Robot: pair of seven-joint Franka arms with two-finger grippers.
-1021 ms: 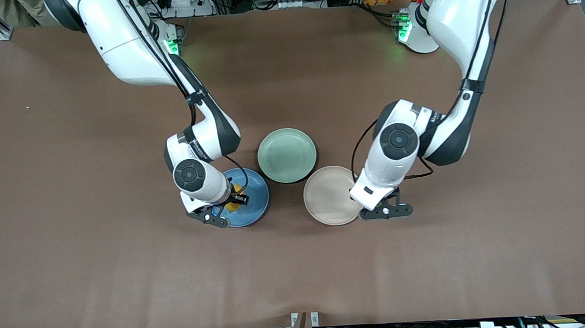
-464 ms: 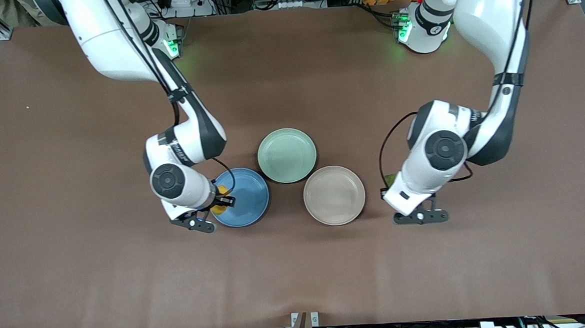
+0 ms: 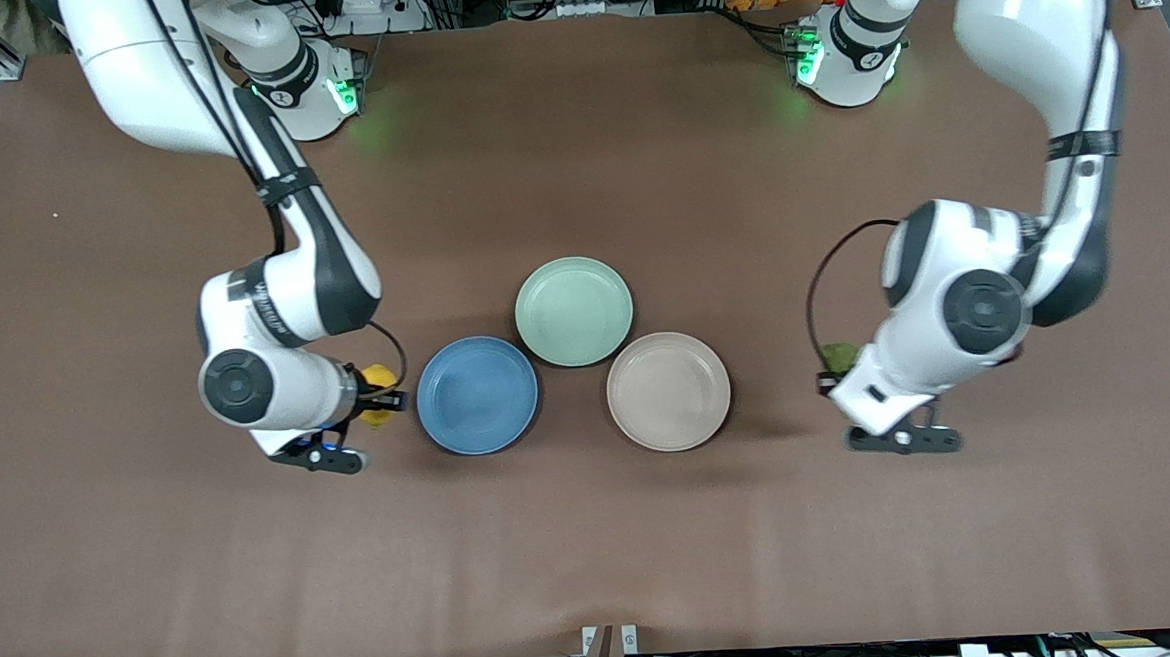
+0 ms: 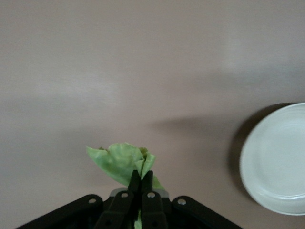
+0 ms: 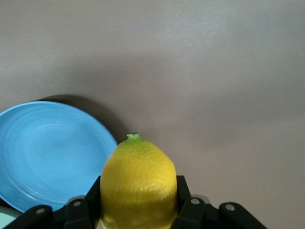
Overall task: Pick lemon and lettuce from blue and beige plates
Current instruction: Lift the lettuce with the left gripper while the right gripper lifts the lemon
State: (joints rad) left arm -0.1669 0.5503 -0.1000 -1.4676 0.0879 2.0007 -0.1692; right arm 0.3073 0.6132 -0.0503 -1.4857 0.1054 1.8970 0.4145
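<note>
My right gripper (image 3: 381,400) is shut on the yellow lemon (image 3: 378,381) and holds it over the bare table beside the blue plate (image 3: 477,395), toward the right arm's end. In the right wrist view the lemon (image 5: 137,183) sits between the fingers with the blue plate (image 5: 47,155) off to one side. My left gripper (image 3: 828,378) is shut on the green lettuce (image 3: 839,357) over the table beside the beige plate (image 3: 668,391), toward the left arm's end. The left wrist view shows the lettuce (image 4: 121,162) pinched in the shut fingers and the beige plate (image 4: 279,160) at the edge.
A pale mint-green plate (image 3: 574,311) lies between the two plates, farther from the front camera and close to both. All three plates show nothing on them. Brown table mat (image 3: 597,548) stretches wide toward the front camera and both ends.
Both arms moved outward from the plates: the right gripper carried the lemon off the blue plate toward its end, and the left gripper carried the lettuce away from the beige plate toward its end.
</note>
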